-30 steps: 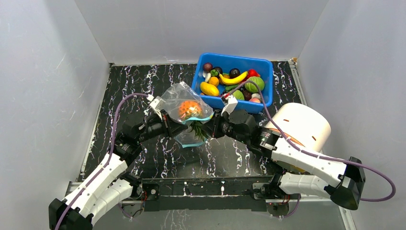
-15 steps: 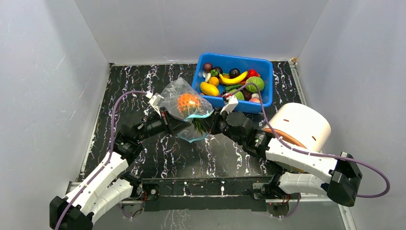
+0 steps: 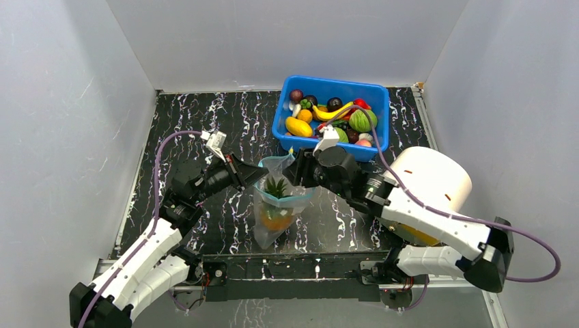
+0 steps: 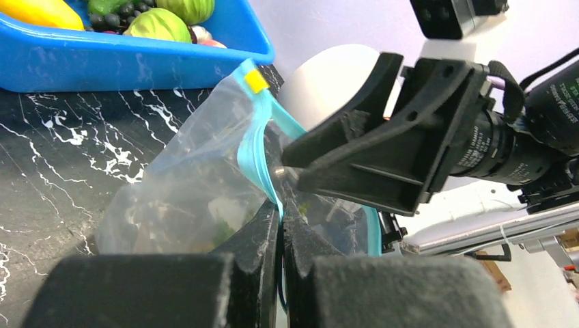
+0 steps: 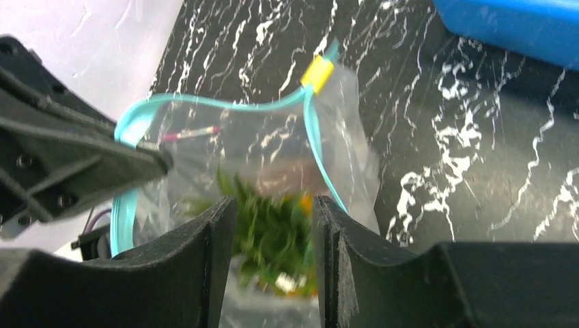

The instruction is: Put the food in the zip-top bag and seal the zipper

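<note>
Mid-frame, with pineapple [image 3: 276,188] bagged, left end effector [image 4: 281,212] clamped on the zipper [image 5: 218,104] and right end effector [image 5: 273,205] parted above the zip-top bag [image 3: 270,232], sealing seems next: pinch along it.

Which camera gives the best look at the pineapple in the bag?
Top external: the pineapple shows leaves and orange body inside the bag. Right wrist catches only blurred leaves; left wrist, faint shapes through plastic.

zip-top bag [image 3: 274,220] mid-desk [image 3: 184,130], between left end effector [image 3: 258,174] and right end effector [image 3: 292,171]; pineapple [image 3: 276,195] in bag; bin [image 3: 334,82] behind, right.
</note>
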You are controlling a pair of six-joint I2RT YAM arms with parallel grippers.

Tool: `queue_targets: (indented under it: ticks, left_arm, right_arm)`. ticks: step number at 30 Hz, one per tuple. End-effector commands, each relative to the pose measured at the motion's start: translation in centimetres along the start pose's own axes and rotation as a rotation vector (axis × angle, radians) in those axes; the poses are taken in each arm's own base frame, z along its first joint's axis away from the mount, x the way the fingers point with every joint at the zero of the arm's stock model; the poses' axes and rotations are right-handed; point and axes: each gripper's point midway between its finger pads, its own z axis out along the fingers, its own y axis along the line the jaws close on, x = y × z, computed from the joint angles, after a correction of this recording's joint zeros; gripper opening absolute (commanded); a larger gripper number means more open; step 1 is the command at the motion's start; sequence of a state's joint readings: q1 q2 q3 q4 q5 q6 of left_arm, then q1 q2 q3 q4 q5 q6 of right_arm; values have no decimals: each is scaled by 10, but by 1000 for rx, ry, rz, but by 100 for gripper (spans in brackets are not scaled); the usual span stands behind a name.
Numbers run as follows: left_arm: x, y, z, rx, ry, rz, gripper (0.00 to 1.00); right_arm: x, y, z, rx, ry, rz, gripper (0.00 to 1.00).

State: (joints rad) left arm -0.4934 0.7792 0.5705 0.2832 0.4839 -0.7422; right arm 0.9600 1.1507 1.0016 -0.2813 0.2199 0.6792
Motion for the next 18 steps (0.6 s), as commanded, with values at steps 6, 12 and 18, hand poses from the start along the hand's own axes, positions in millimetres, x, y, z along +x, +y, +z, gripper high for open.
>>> queue_targets:
  ticks: [6, 12, 18]
  left_arm:
    - [-23, -7, -3, -26, -79, 54, 0]
    - [-22, -2, 0, -38, -78, 62, 0]
    - [-23, -2, 2, -32, -75, 59, 0]
  right_arm:
    - [-10, -1, -67, 7, 43, 124, 43]
    - [-3, -13, -68, 88, 67, 195, 51]
    - [21, 1, -53, 18, 158, 238, 49]
